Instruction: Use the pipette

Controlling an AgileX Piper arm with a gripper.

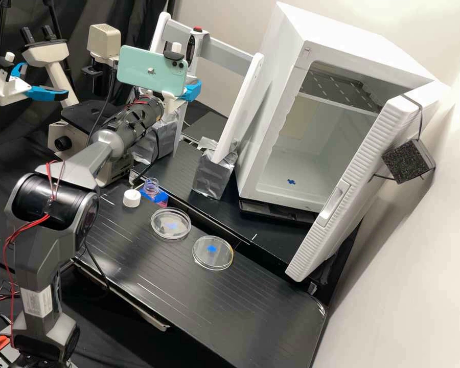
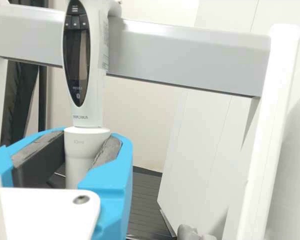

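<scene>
**End effector [image 1: 193, 88] closed on the pipette [image 1: 192, 45] at the rack [image 1: 232, 57]**

The pipette stands roughly upright by the grey crossbar of the white rack, its red button on top. In the wrist view, the end effector [image 2: 86, 137] is drawn in around the pipette's white lower section, a dark pad [image 2: 108, 150] against either side, just below the slim display. A mint phone [image 1: 151, 71] sits beside the blue fingers in the high view.

On the black counter [image 1: 260, 306], an uncapped bottle [image 1: 151, 186] sits in a blue holder [image 1: 162, 197], with pink at its base. A white cap [image 1: 132, 198] is just beside it. Two clear round dishes lie near each other: one [image 1: 164, 231] nearer the bottle, the other [image 1: 221, 260] farther off, each with a blue mark in its middle. Beyond the rack, the white incubator [image 1: 282, 102] has its door [image 1: 337, 189] open. A microscope [image 1: 61, 138] is behind the arm.
</scene>
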